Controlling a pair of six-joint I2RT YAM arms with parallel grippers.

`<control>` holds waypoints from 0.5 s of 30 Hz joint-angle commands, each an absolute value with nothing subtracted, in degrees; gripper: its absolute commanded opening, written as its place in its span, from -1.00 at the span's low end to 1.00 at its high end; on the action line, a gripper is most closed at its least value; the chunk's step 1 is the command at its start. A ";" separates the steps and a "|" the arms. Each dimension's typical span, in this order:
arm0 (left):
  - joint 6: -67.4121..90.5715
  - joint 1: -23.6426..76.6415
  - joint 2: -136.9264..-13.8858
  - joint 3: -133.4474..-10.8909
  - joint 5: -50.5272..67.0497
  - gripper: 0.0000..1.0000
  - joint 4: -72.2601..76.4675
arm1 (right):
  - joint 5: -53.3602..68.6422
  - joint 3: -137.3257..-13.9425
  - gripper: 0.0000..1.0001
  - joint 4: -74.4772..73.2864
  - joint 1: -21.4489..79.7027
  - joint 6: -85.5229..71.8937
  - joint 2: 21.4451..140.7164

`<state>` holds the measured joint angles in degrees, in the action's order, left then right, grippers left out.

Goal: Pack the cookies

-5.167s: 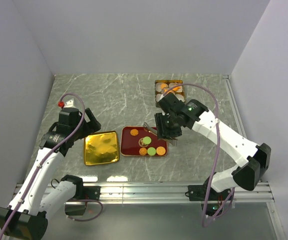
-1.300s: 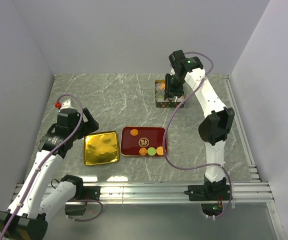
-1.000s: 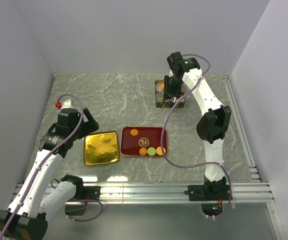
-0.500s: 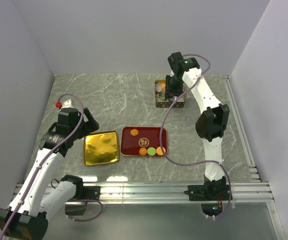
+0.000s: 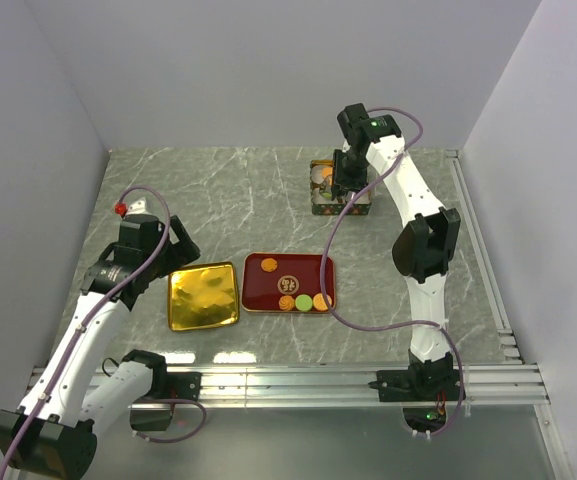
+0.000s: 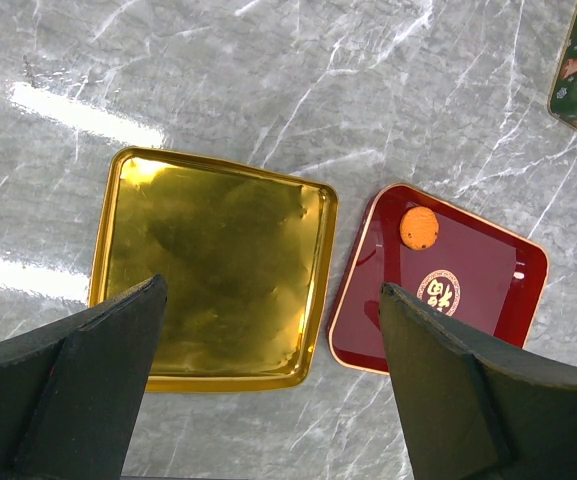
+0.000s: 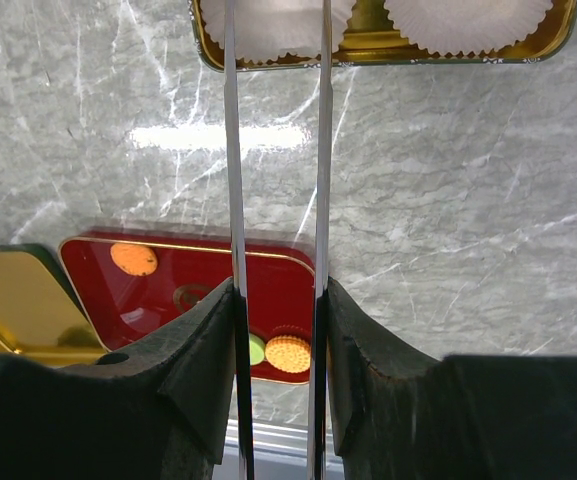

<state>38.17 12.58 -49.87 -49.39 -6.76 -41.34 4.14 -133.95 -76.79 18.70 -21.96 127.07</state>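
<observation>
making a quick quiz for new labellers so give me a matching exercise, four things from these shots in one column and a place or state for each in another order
Things:
1. gold tray
2. red tray
3. green cookie
4. tin

Places or states:
a. at the far side of the table, under the right gripper
b. in a row between two orange cookies
c. holds nothing
d. bears a round gold emblem

Pairs: 1-c, 2-d, 3-b, 4-a
</observation>
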 commanded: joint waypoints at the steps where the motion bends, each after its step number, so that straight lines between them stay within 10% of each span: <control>1: 37.62 12.31 -49.83 -49.92 -6.33 0.87 -40.08 | 4.22 -134.91 -0.23 -75.50 18.46 -21.18 126.39; 15: 37.71 12.39 -49.48 -49.92 -6.50 0.86 -40.17 | 4.13 -134.74 -0.10 -75.50 18.54 -21.09 125.77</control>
